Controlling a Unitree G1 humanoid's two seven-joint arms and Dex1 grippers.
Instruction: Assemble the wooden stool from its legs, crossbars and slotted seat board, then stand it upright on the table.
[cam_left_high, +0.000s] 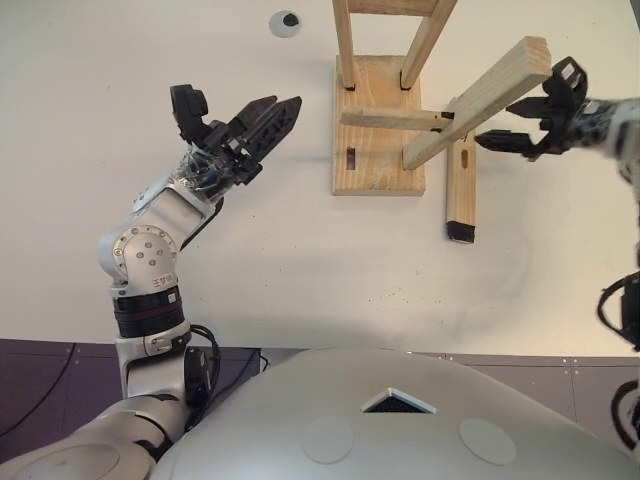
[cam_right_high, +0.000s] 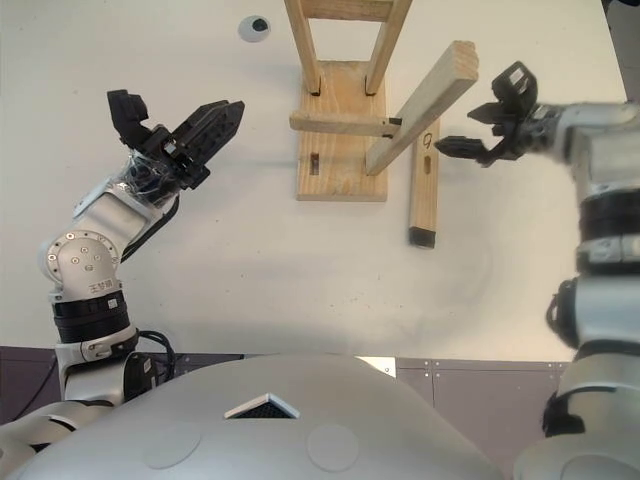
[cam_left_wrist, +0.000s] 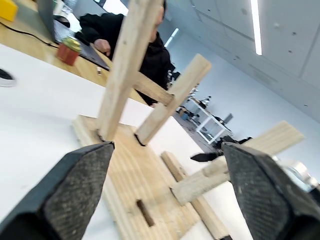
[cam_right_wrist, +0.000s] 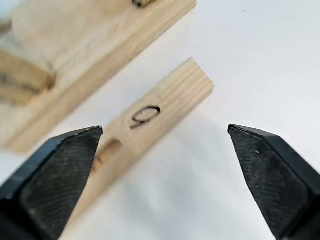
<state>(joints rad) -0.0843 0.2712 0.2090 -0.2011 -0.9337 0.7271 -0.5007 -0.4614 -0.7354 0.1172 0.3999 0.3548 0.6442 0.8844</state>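
The slotted seat board (cam_left_high: 378, 160) lies flat on the white table. Two legs (cam_left_high: 345, 40) stand in its far slots, joined by a crossbar about halfway up. A third leg (cam_left_high: 480, 100) leans tilted over the board's right edge, tied to a crossbar (cam_left_high: 390, 118). A loose leg (cam_left_high: 461, 190) marked with a digit lies beside the board (cam_right_wrist: 150, 117). My right gripper (cam_left_high: 497, 122) is open, just right of the tilted leg and above the loose one. My left gripper (cam_left_high: 283, 105) hovers open left of the board, pointing at it (cam_left_wrist: 120, 165).
A small white disc with a black centre (cam_left_high: 286, 22) lies at the far left of the board. The table's front edge (cam_left_high: 300, 348) runs close to me. Bare table lies between my left arm and the board.
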